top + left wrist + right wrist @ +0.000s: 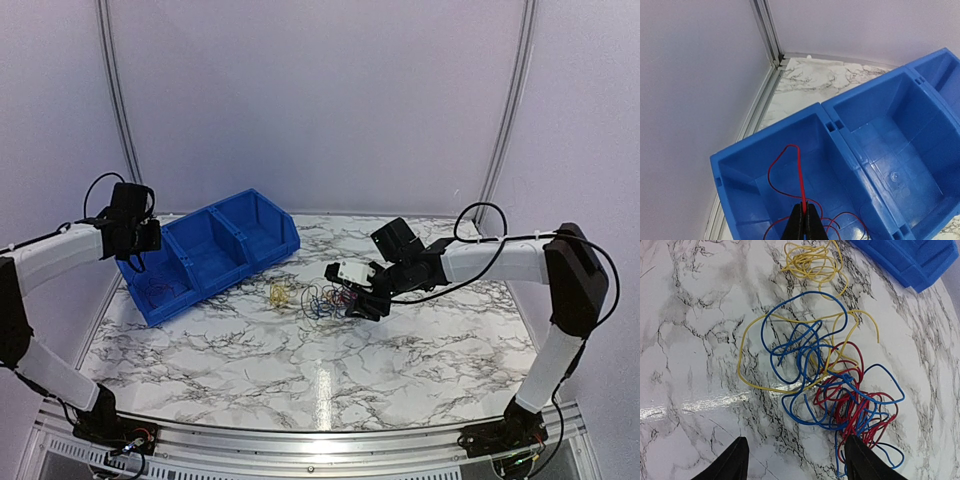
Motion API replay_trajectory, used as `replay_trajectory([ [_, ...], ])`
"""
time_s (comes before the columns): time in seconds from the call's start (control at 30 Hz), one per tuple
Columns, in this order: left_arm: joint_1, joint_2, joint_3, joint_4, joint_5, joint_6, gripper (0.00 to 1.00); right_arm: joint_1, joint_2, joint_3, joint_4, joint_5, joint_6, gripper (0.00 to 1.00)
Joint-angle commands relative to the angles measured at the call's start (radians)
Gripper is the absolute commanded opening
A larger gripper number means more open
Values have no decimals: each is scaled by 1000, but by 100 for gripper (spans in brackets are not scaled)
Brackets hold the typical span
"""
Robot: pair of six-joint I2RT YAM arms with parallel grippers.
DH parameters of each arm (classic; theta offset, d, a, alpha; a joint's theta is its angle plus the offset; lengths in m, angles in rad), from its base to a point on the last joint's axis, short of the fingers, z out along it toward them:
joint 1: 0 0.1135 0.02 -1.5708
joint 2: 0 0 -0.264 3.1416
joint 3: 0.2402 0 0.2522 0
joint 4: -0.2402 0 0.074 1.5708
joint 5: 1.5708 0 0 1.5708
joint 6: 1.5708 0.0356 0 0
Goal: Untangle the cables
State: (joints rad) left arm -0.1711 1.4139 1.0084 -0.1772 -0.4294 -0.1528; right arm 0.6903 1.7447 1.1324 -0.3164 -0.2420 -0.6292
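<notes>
The left jaws are pinching shut on a single red wire [801, 175], which is trailing down from them into the left end compartment of the blue bin [765, 136], where more red strands are lying. The right jaws are standing wide, hovering low over the counter [690, 315] at the right edge of the tangle [840, 395]. There, blue, red and one long yellow wire are crossing each other. A small all-yellow clump [812, 262] is lying apart to the left, toward the bin.

The step in hand is probably dropping the red wire. That is best done by opening the left jaws only while the whole strand is hanging inside the compartment walls, so that no tail is draping over the rim. For the right arm, the dense red-and-blue knot looks like a poor target. The yellow loop swinging clear on the near side is offering a cleaner single-strand pinch. It calls for a slow, low pull, pausing if the rest is dragging along.
</notes>
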Motion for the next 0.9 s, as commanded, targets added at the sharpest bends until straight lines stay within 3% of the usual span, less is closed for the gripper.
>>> replay_trajectory([
  [0.0,1,55,30,-87,17,-36,0,-9,4,29,-16,-6,-2,66],
  [0.27,1,192,137,-278,51,-84,0,-9,6,27,-18,-14,-5,66],
  [0.37,0,201,189,-332,71,-97,23,-8,0,30,-22,-14,-6,66],
  [0.53,-12,71,180,-344,100,-134,36,-9,-7,41,-29,-12,8,66],
  [0.7,-35,-82,128,-245,153,-93,42,-9,11,63,-50,-19,11,66],
  [0.87,-269,-166,35,-21,282,-17,43,-11,-23,66,-40,21,5,65],
])
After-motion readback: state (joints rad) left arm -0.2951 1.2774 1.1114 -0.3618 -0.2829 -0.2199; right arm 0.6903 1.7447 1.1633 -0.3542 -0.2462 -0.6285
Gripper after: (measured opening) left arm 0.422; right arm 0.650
